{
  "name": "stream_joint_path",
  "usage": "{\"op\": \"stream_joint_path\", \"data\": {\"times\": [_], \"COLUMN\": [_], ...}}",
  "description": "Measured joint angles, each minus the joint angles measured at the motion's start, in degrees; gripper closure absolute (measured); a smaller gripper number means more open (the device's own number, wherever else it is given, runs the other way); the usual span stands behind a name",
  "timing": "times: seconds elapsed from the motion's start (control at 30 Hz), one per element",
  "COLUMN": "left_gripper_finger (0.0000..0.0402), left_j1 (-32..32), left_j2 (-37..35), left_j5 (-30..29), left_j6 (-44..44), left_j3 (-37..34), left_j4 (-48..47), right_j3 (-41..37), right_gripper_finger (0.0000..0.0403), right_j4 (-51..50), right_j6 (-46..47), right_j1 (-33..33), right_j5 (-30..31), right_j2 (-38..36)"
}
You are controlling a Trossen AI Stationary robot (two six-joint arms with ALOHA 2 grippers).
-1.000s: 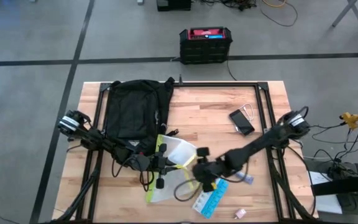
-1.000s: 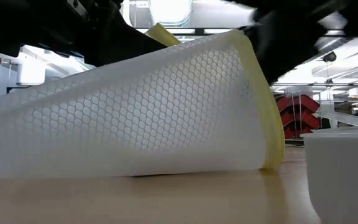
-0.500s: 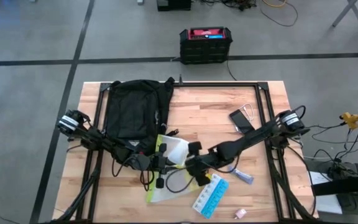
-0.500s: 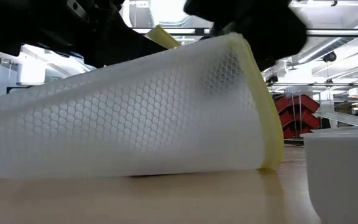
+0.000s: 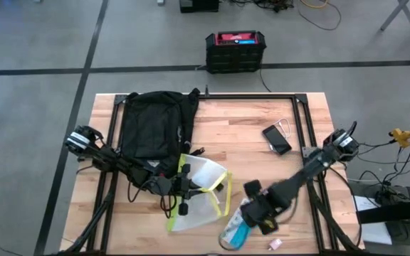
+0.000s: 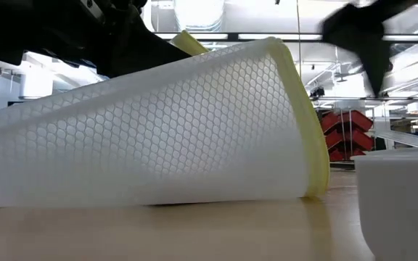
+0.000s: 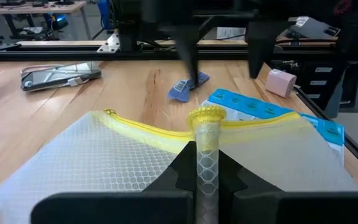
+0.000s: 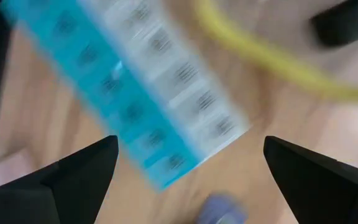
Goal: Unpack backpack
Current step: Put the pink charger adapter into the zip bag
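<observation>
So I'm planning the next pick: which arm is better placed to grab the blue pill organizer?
Probably the right. The right gripper hovers open directly over the blue pill organizer, its fingers straddling it. The left gripper is shut on the mesh pouch, so it is occupied.

Pill box [image 8: 135, 93] blurred in right wrist view, its print unreadable, pouch [image 6: 151, 130] filling low view and hiding the worktop behind it, white block [image 6: 401, 196] cut off at the edge, right tool [image 5: 262, 213] covering part of pill box from above
</observation>
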Motion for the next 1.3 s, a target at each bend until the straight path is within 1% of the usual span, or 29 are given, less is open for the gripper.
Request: {"op": "stream_joint_path", "data": {"times": [0.17, 0.3, 0.4, 0.5, 0.6, 0.7, 1.0, 1.1, 1.17, 1.23, 1.3], "left_gripper_finger": [0.0402, 0.0402, 0.0402, 0.0402, 0.0402, 0.0402, 0.0402, 0.0402, 0.0402, 0.0402, 0.0402], "left_j1": [0.0, 0.0, 0.0, 0.0, 0.0, 0.0, -0.1, -0.1, -0.1, -0.1, -0.1], "left_j2": [0.0, 0.0, 0.1, 0.1, 0.1, 0.1, 0.1, 0.1, 0.1, 0.1, 0.1], "left_j5": [-0.1, -0.2, -0.2, -0.2, -0.2, -0.2, 0.0, 0.2, 0.2, 0.2, 0.2], "left_j6": [-0.9, -0.9, -0.8, -0.6, -0.5, -0.5, -0.6, -0.6, -0.5, -0.5, -0.5], "left_j3": [0.0, 0.0, 0.0, 0.0, 0.0, 0.0, 0.0, 0.0, 0.0, 0.0, 0.0], "left_j4": [0.0, 0.0, 0.0, 0.0, -0.1, -0.7, -2.1, -2.3, -2.6, -2.6, -2.7], "right_j3": [-1.1, -1.1, -1.1, -1.2, -1.1, -1.2, -1.2, -1.3, -1.4, -1.3, -1.4], "right_gripper_finger": [0.0014, 0.0013, 0.0013, 0.0013, 0.0013, 0.0013, 0.0018, 0.0041, 0.007, 0.011, 0.0162], "right_j4": [-2.8, -1.8, 1.5, 7.7, 12.7, 12.4, 11.1, 9.7, 9.0, 8.4, 7.8], "right_j6": [7.7, 10.3, 12.0, 15.0, 17.3, 18.4, 17.6, 17.3, 17.2, 17.2, 17.2], "right_j1": [8.6, 14.5, 17.6, 19.4, 20.8, 21.5, 21.8, 21.8, 21.6, 21.4, 21.0], "right_j5": [-3.3, -3.5, -2.9, -2.1, 0.4, 0.5, 0.6, 0.7, 0.5, 0.5, 0.6], "right_j2": [0.0, 0.0, 0.0, 0.0, 1.0, 3.5, 10.6, 12.5, 13.1, 13.5, 13.7]}}
